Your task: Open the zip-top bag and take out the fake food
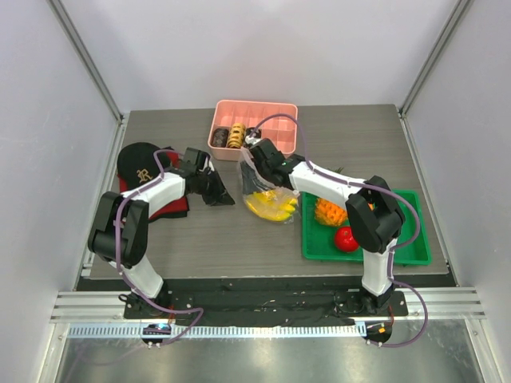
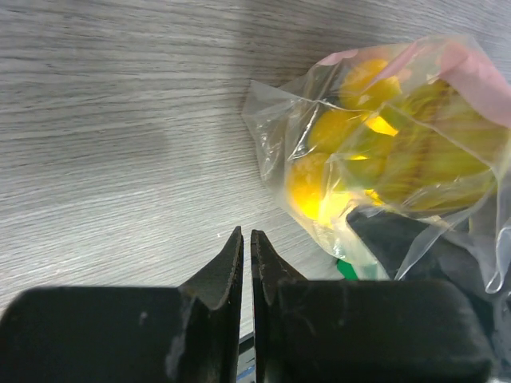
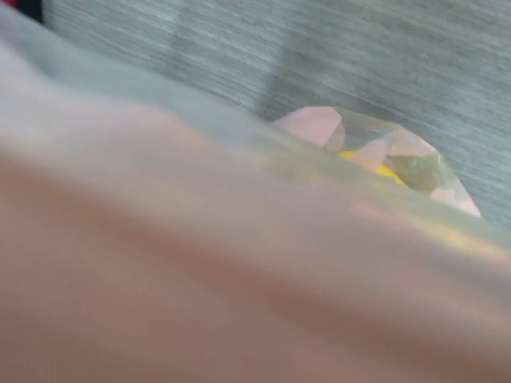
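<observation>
The clear zip-top bag [image 1: 269, 199] lies mid-table with its pinkish top edge raised toward the back. Yellow fake food [image 1: 271, 209] shows through it. In the left wrist view the bag [image 2: 383, 152] is ahead to the right, with yellow fruit [image 2: 319, 187] inside. My left gripper [image 2: 247, 233] is shut and empty, just left of the bag [image 1: 226, 197]. My right gripper [image 1: 255, 174] is at the bag's raised top; bag plastic [image 3: 239, 239] covers its camera and hides its fingers. A pineapple [image 1: 329, 211] and a red fruit [image 1: 345, 238] lie in the green tray [image 1: 399, 247].
A pink divided tray [image 1: 271, 120] with doughnut-like rings [image 1: 228, 136] stands at the back, right behind the bag. A black cap [image 1: 140, 163] on dark red cloth lies at the left. The green tray sits close to the bag's right side.
</observation>
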### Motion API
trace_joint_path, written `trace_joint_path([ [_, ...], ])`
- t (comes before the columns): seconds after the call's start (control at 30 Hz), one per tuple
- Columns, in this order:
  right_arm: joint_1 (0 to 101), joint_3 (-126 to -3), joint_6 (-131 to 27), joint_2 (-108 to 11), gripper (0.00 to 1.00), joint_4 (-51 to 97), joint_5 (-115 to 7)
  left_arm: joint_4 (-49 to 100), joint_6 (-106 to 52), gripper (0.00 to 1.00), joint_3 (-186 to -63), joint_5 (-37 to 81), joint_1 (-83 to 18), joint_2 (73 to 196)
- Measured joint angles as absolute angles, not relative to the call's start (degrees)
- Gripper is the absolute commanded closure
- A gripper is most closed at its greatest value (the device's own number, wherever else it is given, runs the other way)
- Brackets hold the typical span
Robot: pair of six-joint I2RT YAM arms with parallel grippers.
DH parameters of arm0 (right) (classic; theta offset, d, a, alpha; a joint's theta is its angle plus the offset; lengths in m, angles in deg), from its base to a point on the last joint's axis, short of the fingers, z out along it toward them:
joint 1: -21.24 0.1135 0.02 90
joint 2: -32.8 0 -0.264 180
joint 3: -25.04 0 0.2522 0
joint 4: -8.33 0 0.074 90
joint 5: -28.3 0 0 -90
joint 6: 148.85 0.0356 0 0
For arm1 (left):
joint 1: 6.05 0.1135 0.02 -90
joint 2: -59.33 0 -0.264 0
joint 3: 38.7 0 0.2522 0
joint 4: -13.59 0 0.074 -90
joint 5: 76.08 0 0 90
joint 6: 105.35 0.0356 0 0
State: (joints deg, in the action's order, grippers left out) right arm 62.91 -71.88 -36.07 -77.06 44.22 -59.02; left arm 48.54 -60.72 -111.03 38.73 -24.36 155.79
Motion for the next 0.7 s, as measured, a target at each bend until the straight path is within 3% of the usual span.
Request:
trace_joint_path([
  [0.17,62.9,-73.7,-36.7,-76.9,0.46,49.1,-59.3,48.2,-60.7,0.94,-111.1,39.5,-24.4,155.8],
  [0.2,62.7,-73.8,-36.6,-76.6,0.6,49.8,-58.4,48.1,-60.7,0.95,-111.1,39.6,-24.4,155.8],
  [0.27,62.3,-74.4,-36.7,-76.0,0.67,52.0,-56.1,47.9,-60.7,0.95,-111.1,39.9,-24.4,155.9],
  [0.7,60.3,-76.2,-43.3,-75.4,0.73,62.2,-57.0,47.3,-62.9,0.95,-111.2,42.6,-27.7,156.5],
])
